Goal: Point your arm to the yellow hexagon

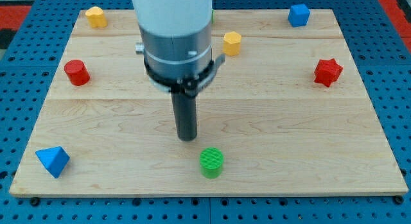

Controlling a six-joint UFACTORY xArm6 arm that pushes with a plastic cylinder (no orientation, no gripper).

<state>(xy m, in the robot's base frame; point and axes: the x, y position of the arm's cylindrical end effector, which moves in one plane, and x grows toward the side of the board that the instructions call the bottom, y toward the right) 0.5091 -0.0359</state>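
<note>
A yellow hexagon block (232,42) sits near the view's top, just right of the arm's white and grey body. Another yellow block (96,16), of rounded shape, lies at the top left corner. My tip (187,137) rests on the board at the centre, well below and left of the yellow hexagon, and just above and left of a green cylinder (211,162).
A red cylinder-like block (76,72) lies at the left, a blue triangular block (52,160) at the bottom left, a blue block (298,15) at the top right, a red star-like block (328,72) at the right. The wooden board (308,140) sits on a blue pegboard.
</note>
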